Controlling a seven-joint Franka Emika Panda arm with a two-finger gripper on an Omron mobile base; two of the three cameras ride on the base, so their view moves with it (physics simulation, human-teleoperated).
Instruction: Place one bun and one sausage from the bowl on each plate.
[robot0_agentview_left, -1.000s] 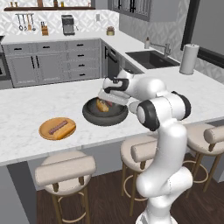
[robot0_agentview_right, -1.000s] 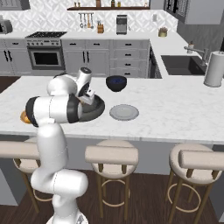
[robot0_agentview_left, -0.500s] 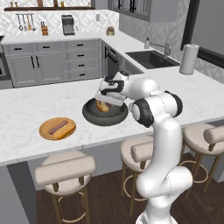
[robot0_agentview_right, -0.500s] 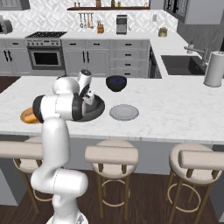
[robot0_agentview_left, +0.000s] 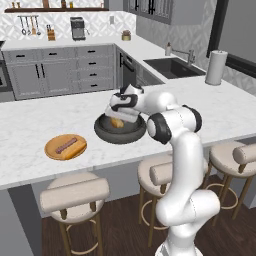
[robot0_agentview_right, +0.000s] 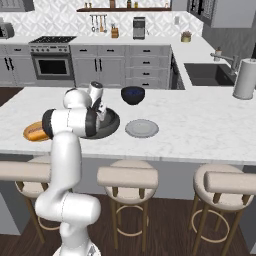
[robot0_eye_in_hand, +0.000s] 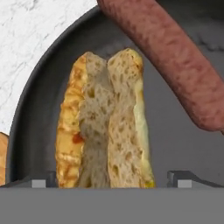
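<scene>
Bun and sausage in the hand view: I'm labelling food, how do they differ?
The bun is yellow-orange and split open, showing a pale crumb; the sausage is reddish-brown, whole and thinner. The bun lies centred between the finger tips, the sausage off to one side. Both are elongated and lie in the dark bowl.

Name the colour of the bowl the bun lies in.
Dark grey-black bowl, clearest in the hand view.

Readable text: none in any view.
Brands or labels: none legible on the appliances along the back wall.
Numbers or signs: none to be read on the counter (robot0_agentview_left: 30, 125) or the dishes upon it.
</scene>
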